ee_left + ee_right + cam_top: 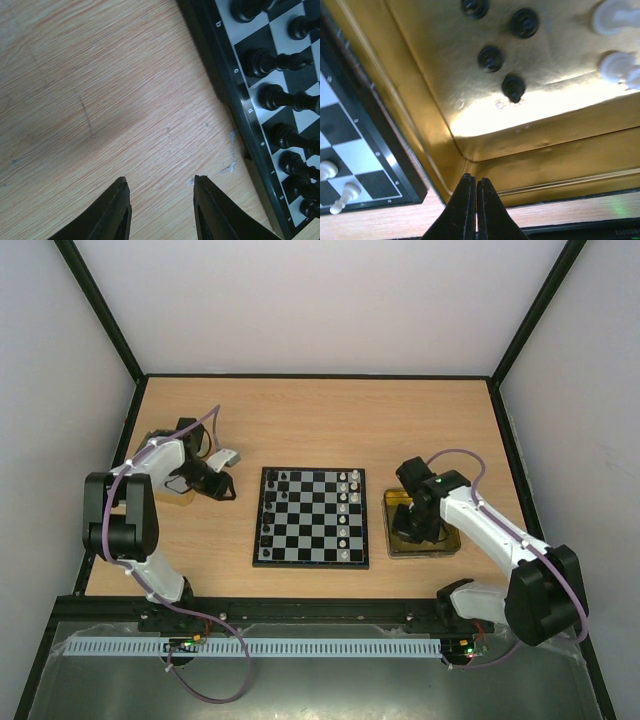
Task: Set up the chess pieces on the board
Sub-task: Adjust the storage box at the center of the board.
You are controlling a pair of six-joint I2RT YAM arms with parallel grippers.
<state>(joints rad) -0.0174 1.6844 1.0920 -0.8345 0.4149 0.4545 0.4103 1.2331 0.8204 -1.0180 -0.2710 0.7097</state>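
Gold tin (545,150) lay just beside the board (312,562), with loose chess pieces (490,58) inside: four black showed, and two white pieces (619,67). The right pincer (472,181) hung over the tin's near wall, pressed shut with nothing in it. The left pincer (160,186) hovered parted and empty above bare tabletop (90,100) by the board's black side. Fetching from the tin looked the job, and the nearest black piece (513,87) the easy choice (it sat apart from its neighbours). I'd have opened the fingers first, then moved in over the piece and dropped straight down.
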